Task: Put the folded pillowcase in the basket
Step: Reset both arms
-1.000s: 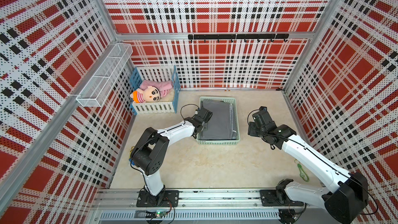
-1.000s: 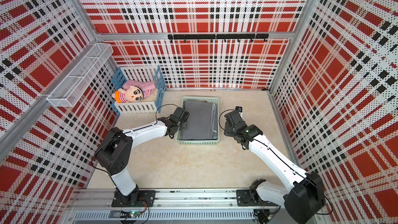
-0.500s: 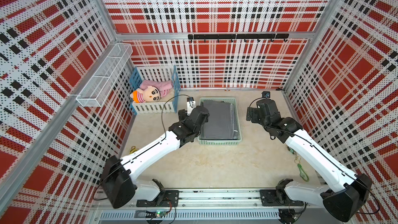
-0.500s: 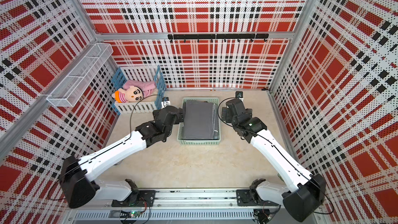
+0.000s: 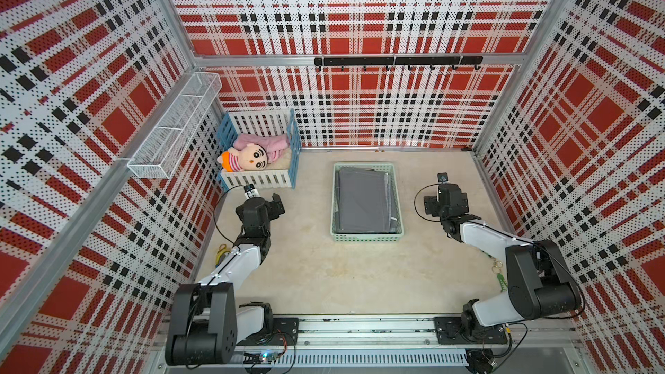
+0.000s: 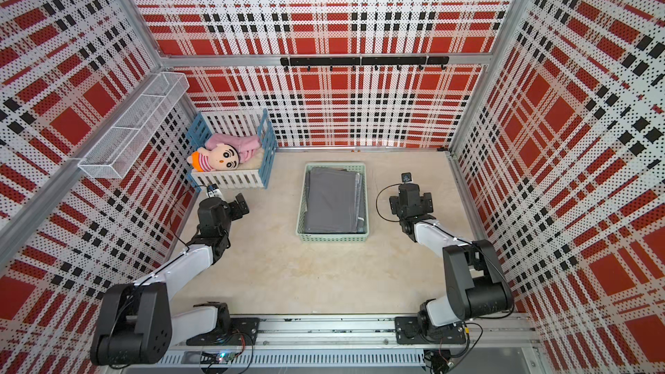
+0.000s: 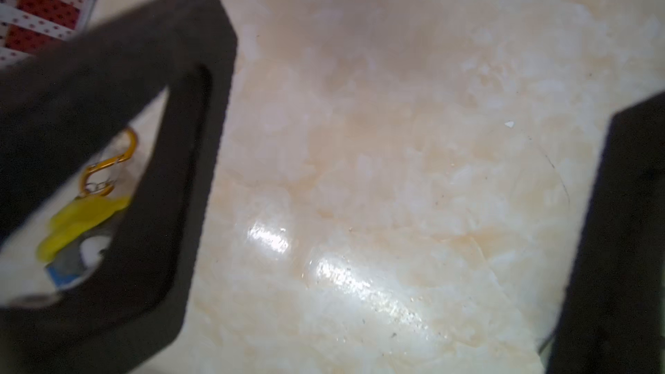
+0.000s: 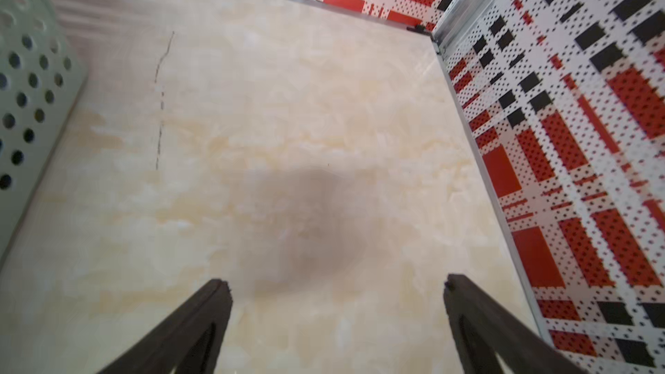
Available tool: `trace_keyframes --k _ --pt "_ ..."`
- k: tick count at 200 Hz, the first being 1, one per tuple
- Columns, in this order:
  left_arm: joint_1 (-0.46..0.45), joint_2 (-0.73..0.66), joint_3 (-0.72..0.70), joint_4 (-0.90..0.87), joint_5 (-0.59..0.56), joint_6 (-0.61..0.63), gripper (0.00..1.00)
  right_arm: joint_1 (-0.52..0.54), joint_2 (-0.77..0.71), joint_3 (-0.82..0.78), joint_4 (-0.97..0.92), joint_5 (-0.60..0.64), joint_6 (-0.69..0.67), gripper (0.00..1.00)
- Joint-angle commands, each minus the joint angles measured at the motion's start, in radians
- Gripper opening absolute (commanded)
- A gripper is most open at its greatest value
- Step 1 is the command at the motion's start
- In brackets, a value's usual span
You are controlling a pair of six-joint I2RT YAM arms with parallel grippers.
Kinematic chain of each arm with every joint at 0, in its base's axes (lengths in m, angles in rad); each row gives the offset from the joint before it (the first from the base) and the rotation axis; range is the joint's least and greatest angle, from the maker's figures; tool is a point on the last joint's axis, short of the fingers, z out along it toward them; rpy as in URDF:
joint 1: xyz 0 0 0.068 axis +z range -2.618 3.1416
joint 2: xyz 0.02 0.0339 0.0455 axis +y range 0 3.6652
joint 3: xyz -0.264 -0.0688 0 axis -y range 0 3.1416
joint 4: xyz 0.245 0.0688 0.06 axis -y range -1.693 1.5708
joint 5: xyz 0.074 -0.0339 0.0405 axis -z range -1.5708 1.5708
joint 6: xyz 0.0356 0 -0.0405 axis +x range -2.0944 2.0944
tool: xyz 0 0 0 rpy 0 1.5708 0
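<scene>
The folded grey pillowcase point(image 5: 365, 199) point(image 6: 333, 201) lies flat inside the pale mint-green basket point(image 5: 365, 238) point(image 6: 333, 238) in both top views, filling most of its floor. My left gripper point(image 5: 275, 206) point(image 6: 239, 206) hangs to the left of the basket, near the crib, apart from it. In the left wrist view it point(image 7: 424, 55) is open over bare floor. My right gripper point(image 5: 446, 199) point(image 6: 410, 201) hangs to the right of the basket. The right wrist view shows it point(image 8: 336, 284) open and holding nothing, with the basket's perforated wall point(image 8: 25, 84) at the picture's edge.
A white-and-blue crib point(image 5: 259, 178) holding a plush doll point(image 5: 248, 160) stands at the back left. A white wire rack point(image 5: 172, 131) and a black hook rail point(image 5: 396, 61) hang on the walls. A yellow keychain point(image 7: 82, 217) lies by the left wall, a green one point(image 5: 500, 278) by the right arm.
Both arms have drawn back from the basket, left arm leftward and right arm rightward. Both grippers have opened. The pillowcase stays lying in the basket.
</scene>
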Motion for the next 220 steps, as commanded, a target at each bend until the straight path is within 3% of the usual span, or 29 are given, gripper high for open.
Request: trace_keyframes --k 1,36,46,55,78,85,99,112,220 --pt "0.035 0.037 -0.071 0.301 0.059 -0.048 1.0 0.006 -0.022 -0.094 0.359 -0.014 -0.007 1.0" --pt "0.056 0.142 -0.144 0.535 -0.001 -0.033 0.99 -0.024 -0.003 -0.342 0.781 -0.03 -0.01 1.0" --pt "0.05 0.169 -0.192 0.682 -0.017 -0.018 1.0 -0.029 0.02 -0.383 0.893 -0.04 -0.016 1.0" --pt "0.049 0.193 -0.203 0.756 -0.021 -0.024 0.99 -0.054 0.009 -0.388 0.882 -0.09 0.005 1.0" --pt "0.0 0.211 -0.183 0.73 0.008 0.057 0.99 -0.12 0.087 -0.373 0.932 -0.245 0.031 1.0" --pt "-0.033 0.235 -0.181 0.734 -0.003 0.095 0.99 -0.125 0.058 -0.357 0.844 -0.25 0.041 1.0" --pt "-0.08 0.34 -0.239 0.995 -0.056 0.139 0.99 -0.131 0.077 -0.361 0.885 -0.256 0.041 1.0" --pt "-0.082 0.314 -0.224 0.911 -0.11 0.124 0.99 -0.14 0.071 -0.346 0.842 -0.259 0.057 1.0" --pt "-0.102 0.315 -0.234 0.935 -0.138 0.141 0.99 -0.158 0.065 -0.343 0.826 -0.274 0.077 1.0"
